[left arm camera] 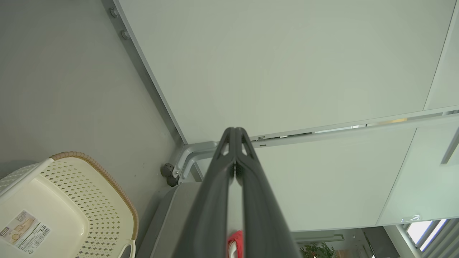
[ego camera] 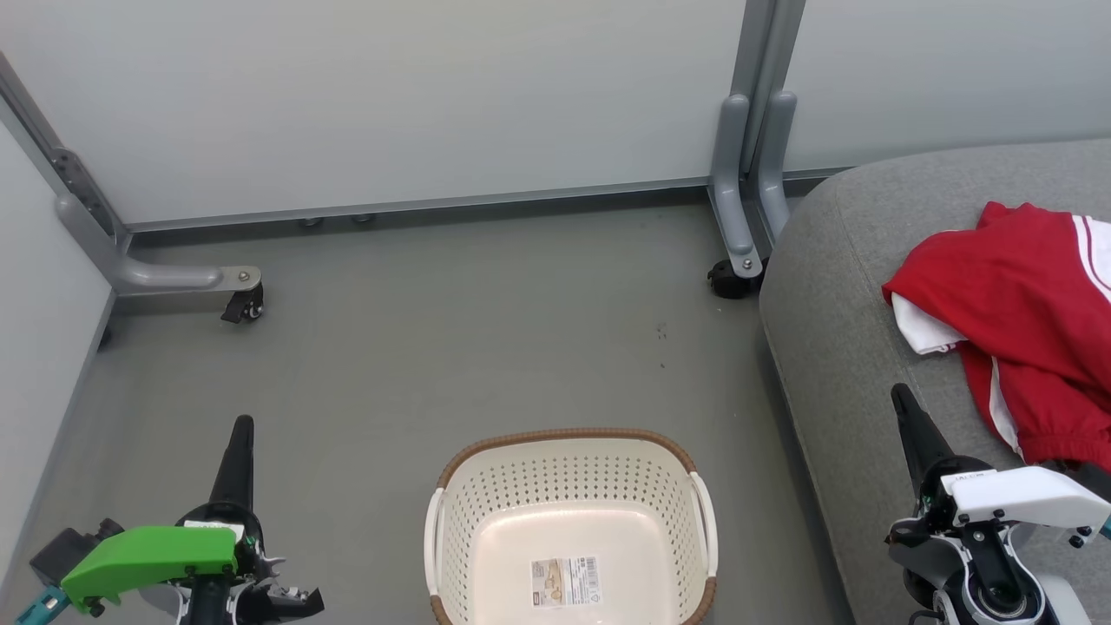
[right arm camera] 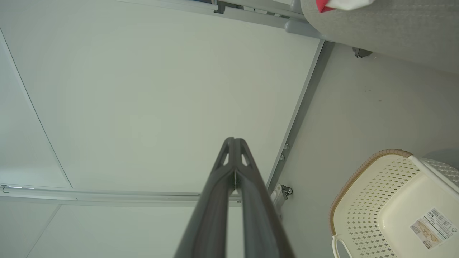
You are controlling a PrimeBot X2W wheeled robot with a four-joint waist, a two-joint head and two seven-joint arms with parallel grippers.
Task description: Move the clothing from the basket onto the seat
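Clothing (ego camera: 1015, 321) lies heaped on the seat (ego camera: 851, 286), back from its left edge, and the basket (ego camera: 564, 433) holds just its label (ego camera: 566, 581), so left gripper (ego camera: 244, 424) and right gripper (ego camera: 898, 392) flank it, fingers pressed together on nothing, job looks done.
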